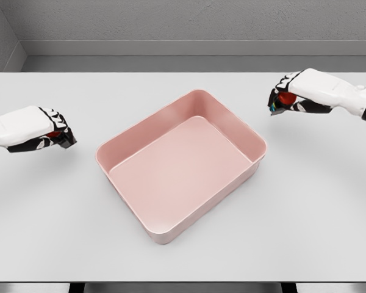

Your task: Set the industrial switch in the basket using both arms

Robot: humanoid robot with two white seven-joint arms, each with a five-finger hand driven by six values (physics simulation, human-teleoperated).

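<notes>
The right hand has its fingers curled around a small object with red and dark parts, apparently the switch, held above the table's right side. The left hand also has curled fingers, with a trace of red showing inside them; what it holds cannot be told. Both white arms reach in from the picture's edges. Between the hands, on the white table, sits a pink rectangular basket, turned at an angle.
</notes>
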